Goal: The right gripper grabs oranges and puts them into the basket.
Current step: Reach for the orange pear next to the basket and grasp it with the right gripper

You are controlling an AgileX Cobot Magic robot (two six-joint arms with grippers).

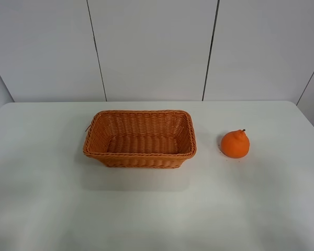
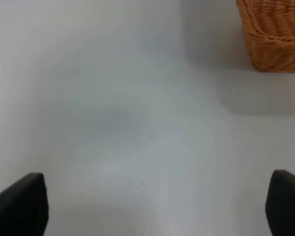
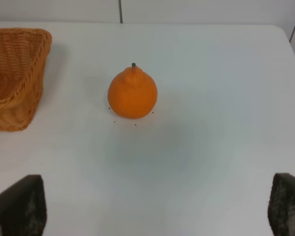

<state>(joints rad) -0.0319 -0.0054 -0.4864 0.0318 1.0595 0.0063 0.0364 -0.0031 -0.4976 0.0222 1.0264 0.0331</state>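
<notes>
One orange [image 1: 235, 144] with a knob top and dark stem stands upright on the white table [image 1: 52, 198], to the right of the wicker basket [image 1: 139, 138]. The basket is empty. Neither arm shows in the exterior high view. In the right wrist view the orange [image 3: 132, 93] lies ahead of my right gripper [image 3: 152, 209], whose two black fingertips [image 3: 19, 206] stand wide apart and hold nothing; a basket corner [image 3: 14, 73] shows beside the orange. In the left wrist view my left gripper [image 2: 152, 206] is open and empty over bare table, with a basket corner [image 2: 275, 34] ahead.
White wall panels [image 1: 152, 47] rise behind the table's far edge. The table's right edge [image 1: 311, 123] lies well away from the orange. Nothing else stands on the table.
</notes>
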